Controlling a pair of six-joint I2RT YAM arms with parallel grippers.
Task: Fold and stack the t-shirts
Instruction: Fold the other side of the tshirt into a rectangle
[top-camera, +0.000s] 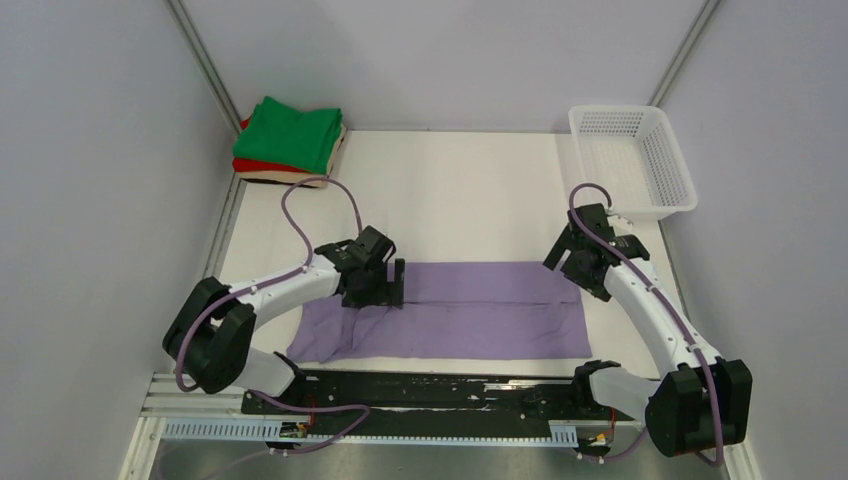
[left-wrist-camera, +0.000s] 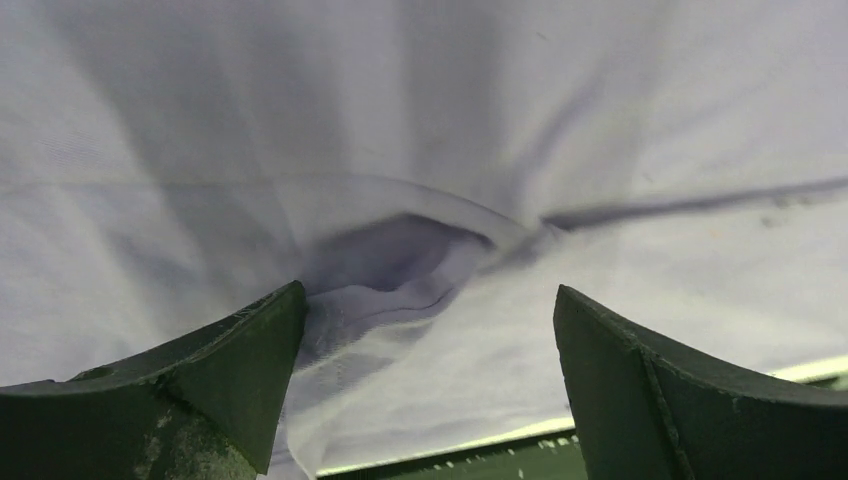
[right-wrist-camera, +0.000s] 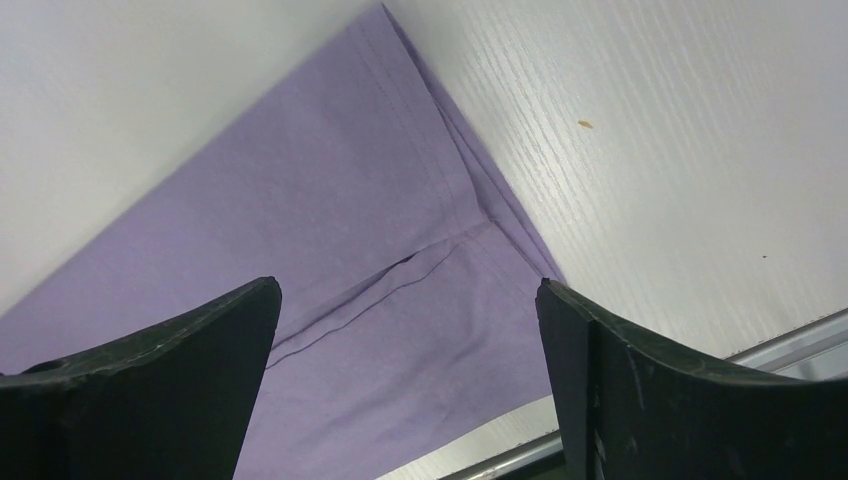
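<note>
A lavender-purple t-shirt (top-camera: 470, 312) lies folded into a long band across the near half of the table. It fills the left wrist view (left-wrist-camera: 420, 180) and shows as a hemmed corner in the right wrist view (right-wrist-camera: 330, 250). My left gripper (top-camera: 385, 285) hangs open just above the band's left part, nothing between its fingers (left-wrist-camera: 230, 380). My right gripper (top-camera: 578, 266) is open too, over the band's far right corner, its fingers (right-wrist-camera: 620, 380) apart and empty. A stack of folded t-shirts, green (top-camera: 295, 133) over red (top-camera: 262, 166) over beige, sits at the far left corner.
A white mesh basket (top-camera: 632, 160) stands at the far right corner. The black rail (top-camera: 430, 392) with the arm bases runs along the near edge. Grey walls close in left and right.
</note>
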